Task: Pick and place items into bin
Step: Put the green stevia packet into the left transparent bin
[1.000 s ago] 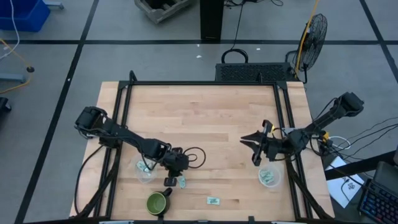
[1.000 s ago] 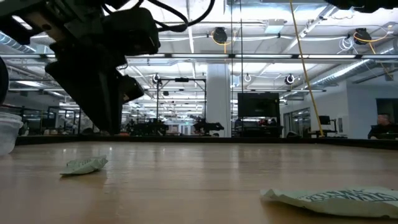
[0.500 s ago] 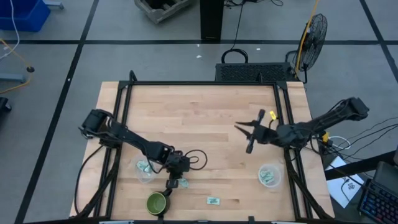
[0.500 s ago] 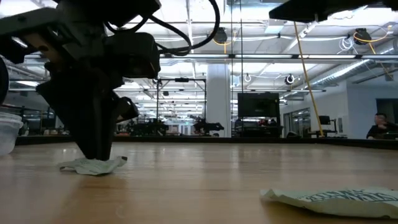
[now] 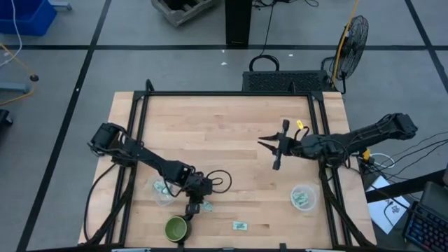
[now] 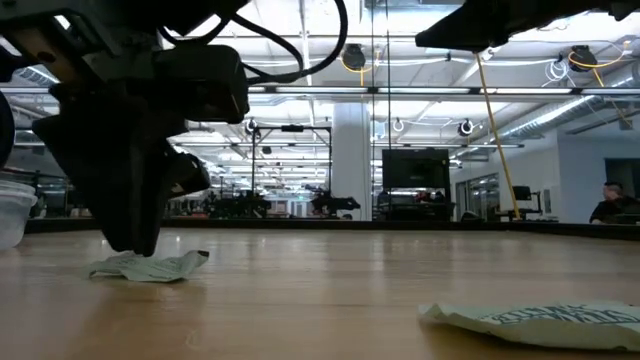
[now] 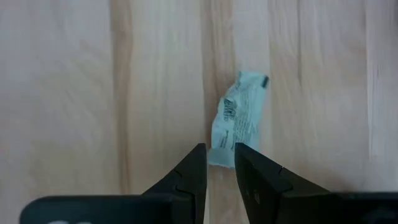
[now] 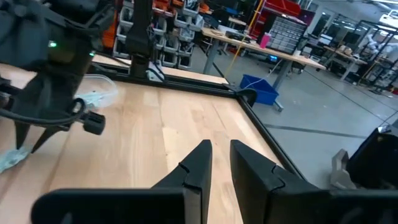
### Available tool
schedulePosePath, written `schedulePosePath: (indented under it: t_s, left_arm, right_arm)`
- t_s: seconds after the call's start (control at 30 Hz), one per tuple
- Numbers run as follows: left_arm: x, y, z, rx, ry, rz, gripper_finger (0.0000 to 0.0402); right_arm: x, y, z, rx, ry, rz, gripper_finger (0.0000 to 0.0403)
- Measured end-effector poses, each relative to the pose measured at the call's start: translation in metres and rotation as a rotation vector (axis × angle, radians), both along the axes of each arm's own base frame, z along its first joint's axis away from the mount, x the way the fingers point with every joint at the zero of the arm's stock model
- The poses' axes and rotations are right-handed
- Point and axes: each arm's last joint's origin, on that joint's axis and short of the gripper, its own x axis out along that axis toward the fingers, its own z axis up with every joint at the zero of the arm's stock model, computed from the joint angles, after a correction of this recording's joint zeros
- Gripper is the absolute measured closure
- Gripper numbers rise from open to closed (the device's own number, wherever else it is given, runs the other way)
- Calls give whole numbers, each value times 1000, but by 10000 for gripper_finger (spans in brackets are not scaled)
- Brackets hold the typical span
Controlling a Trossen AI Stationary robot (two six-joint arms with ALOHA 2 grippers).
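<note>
Your left gripper (image 7: 219, 163) is down at the tabletop with its fingers drawn nearly together on one end of a wrapped packet (image 7: 239, 118), not yet pinching that edge as far as you can judge, while the packet's long axis runs straight on ahead of the fingertips. It is the nearer arm by far; the right gripper (image 5: 278, 148) hangs above mid-table, fingers nearly closed on nothing. Around your left gripper sit the dark green mug (image 5: 176, 228), a clear cup (image 5: 162, 190) holding packets and another packet (image 5: 241, 225); the other clear cup (image 5: 304, 197) stands under the right arm.
</note>
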Motion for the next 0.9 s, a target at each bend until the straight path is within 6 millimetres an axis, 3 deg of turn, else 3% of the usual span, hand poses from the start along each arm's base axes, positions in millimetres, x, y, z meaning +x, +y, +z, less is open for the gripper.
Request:
schedulePosePath:
  t_s: [0.9]
  left_arm:
    - [-5, -15, -4, 61, -31, -80, 314]
  right_arm:
    - [0, -3, -1, -6, 9, -12, 353]
